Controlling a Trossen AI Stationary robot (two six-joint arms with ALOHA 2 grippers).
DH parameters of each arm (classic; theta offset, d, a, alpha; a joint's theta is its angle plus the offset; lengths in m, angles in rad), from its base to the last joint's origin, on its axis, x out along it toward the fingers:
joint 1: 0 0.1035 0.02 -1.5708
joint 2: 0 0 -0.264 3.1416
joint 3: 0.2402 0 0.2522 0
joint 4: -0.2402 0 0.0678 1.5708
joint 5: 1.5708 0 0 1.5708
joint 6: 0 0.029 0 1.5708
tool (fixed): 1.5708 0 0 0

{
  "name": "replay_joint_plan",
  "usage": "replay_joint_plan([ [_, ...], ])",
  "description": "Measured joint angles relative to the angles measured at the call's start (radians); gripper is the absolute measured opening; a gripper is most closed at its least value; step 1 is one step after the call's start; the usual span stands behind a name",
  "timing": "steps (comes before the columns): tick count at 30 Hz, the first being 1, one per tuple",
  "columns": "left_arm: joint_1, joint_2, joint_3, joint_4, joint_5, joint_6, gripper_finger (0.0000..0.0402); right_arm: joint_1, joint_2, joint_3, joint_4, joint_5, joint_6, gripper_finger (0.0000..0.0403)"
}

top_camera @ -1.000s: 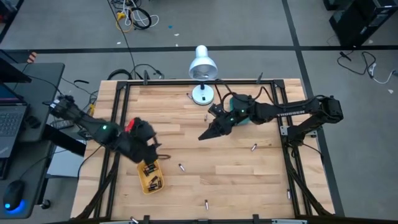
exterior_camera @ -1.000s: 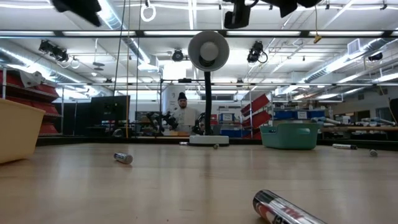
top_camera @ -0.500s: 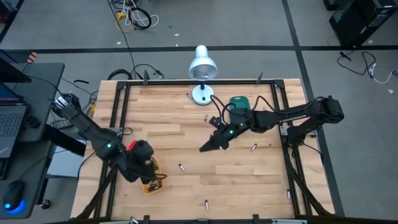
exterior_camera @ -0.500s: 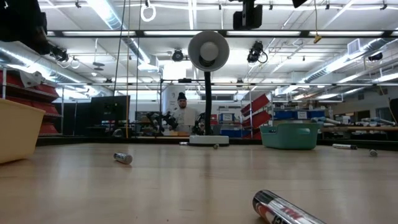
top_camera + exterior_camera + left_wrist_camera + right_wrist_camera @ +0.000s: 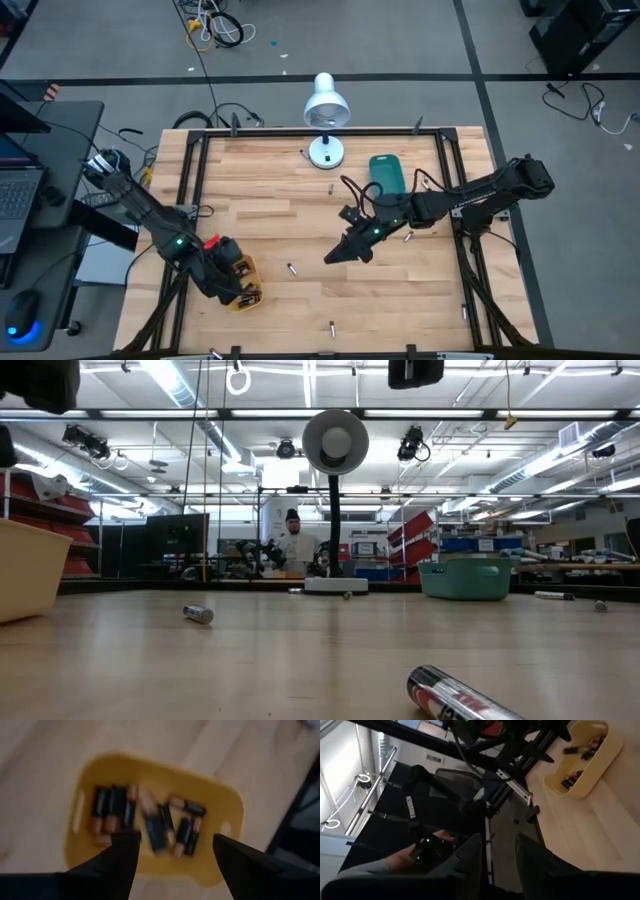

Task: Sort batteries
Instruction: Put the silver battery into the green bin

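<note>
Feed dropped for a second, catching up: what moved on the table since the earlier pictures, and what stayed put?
The left tool moved toward the table's near edge and now hovers open over the yellow tray, whose batteries lie inside. The right tool swung away from the lamp toward the table's middle, uncovering the teal tray. Nothing shows held in either. The loose batteries and both trays stayed put.

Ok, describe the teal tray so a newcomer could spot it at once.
Start at the white desk lamp on the table's far edge. Just to its right on the wood sits the teal tray, a small rounded tub. The only other tray is the yellow tray near the left arm.
</note>
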Motion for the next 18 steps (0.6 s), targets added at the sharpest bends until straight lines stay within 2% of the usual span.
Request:
replay_joint_plan([
  [5,0.0,0.0,0.0,0.05,0.068,0.017,0.027,0.022,0.0,0.0,0.0,0.001,0.0,0.0105],
  [12,-0.034,0.0,0.002,0.159,0.104,0.136,0.0269,0.026,0.0,0.0,-0.005,0.001,-0.059,0.0105],
  [15,-0.064,0.0,0.002,0.192,0.209,0.112,0.0264,0.02,0.0,0.0,-0.02,0.001,-0.076,0.0105],
  [18,-0.103,0.0,0.002,0.237,0.373,0.04,0.0256,0.015,0.0,0.0,-0.05,0.001,-0.094,0.0105],
])
